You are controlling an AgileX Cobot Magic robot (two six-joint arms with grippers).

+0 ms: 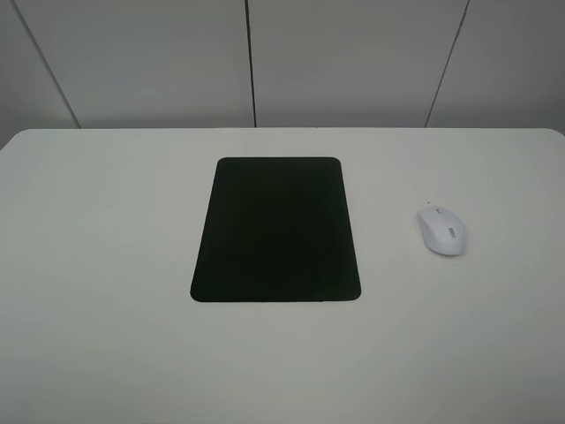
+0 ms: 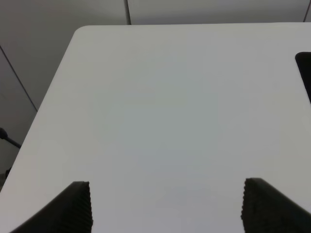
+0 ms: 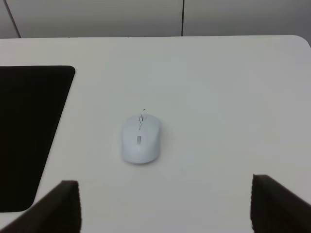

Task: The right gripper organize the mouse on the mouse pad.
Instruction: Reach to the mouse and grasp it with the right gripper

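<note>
Both jaws, we see, stand spread wide and hold nothing. Our left gripper (image 2: 166,194) hangs over the white table (image 2: 160,97). The black mouse pad (image 1: 275,230) lies mid-table. The white mouse (image 1: 442,230) sits on the table right of the pad, apart from it, ahead of our right gripper (image 3: 165,193).

The mouse (image 3: 140,138) lies on the white bench (image 3: 233,87), clear of the mouse pad (image 3: 29,131) beside it. Its small grey mark is possibly a logo. The right gripper (image 3: 164,191) has its jaws wide apart.
</note>
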